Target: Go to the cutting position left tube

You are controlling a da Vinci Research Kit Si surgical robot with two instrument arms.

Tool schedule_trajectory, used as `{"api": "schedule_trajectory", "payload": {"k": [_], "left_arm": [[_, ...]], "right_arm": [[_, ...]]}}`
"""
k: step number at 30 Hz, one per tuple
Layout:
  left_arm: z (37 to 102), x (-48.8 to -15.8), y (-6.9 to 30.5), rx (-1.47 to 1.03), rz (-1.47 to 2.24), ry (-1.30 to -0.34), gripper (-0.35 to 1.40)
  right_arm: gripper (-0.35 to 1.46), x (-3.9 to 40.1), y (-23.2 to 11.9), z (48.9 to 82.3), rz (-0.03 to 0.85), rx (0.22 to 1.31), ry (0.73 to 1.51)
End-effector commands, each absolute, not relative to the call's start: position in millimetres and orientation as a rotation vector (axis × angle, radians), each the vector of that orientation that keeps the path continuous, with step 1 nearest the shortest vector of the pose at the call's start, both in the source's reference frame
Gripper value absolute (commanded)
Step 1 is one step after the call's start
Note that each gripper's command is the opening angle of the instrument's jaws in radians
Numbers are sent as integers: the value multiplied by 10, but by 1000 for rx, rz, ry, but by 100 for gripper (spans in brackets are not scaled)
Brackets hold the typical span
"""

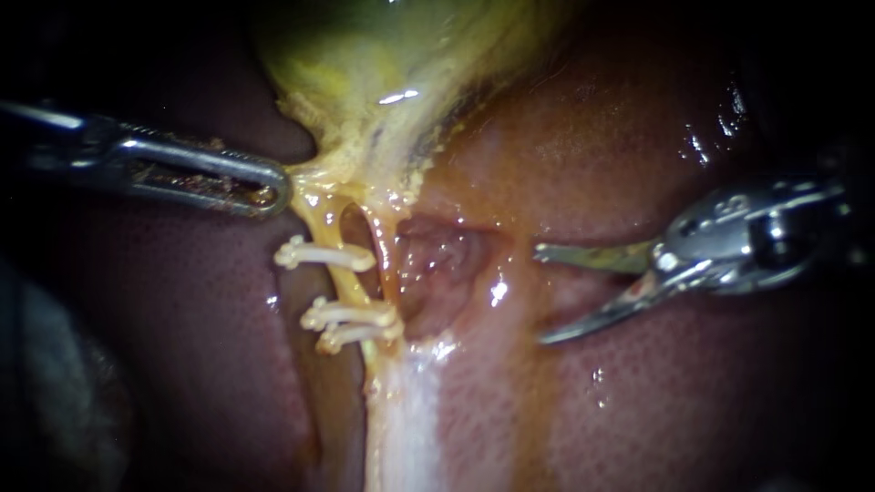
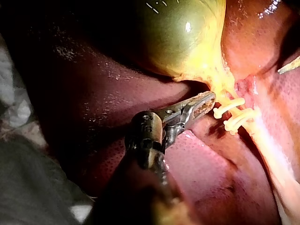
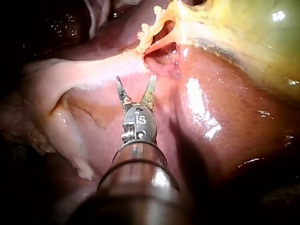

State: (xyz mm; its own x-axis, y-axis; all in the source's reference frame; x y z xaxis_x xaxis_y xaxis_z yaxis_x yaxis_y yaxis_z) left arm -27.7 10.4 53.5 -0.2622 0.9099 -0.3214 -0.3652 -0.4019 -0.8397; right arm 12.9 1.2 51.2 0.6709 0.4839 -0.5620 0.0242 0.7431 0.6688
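Right instrument (image 1: pixel 541 293) stands short of left tube (image 1: pixel 346 290); jaws wide.
Left tube lies centre-left of frame, carrying three clips (image 1: pixel 326 257); right instrument holds nothing; left instrument (image 1: pixel 276 188) clamps gallbladder (image 1: pixel 383 55) tissue between its jaws at left; an off-line approach could nick a clip, the neighbouring tube (image 1: pixel 381 251) or the liver (image 1: pixel 656 401); no container in view.

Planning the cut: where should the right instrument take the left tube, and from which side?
Probably the left tube's bare stretch between the upper clip and lower pair, entered from its right: the right instrument's open jaws face it.
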Motion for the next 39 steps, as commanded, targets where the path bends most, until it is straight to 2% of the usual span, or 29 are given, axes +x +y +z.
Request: {"api": "schedule_trajectory", "payload": {"k": [1,8,17,39], "left_arm": [[535,-277,104,-1041,1801,-807,-35],[534,-277,104,-1040,1800,-807,-35],[534,-278,104,-1040,1800,-806,-35],[536,-280,103,-1040,1800,-804,-35]], "right_arm": [[143,134,13,513,288,708,815],[143,177,11,522,353,762,849],[143,210,3,544,368,793,859],[143,222,-11,591,381,797,841]]}}
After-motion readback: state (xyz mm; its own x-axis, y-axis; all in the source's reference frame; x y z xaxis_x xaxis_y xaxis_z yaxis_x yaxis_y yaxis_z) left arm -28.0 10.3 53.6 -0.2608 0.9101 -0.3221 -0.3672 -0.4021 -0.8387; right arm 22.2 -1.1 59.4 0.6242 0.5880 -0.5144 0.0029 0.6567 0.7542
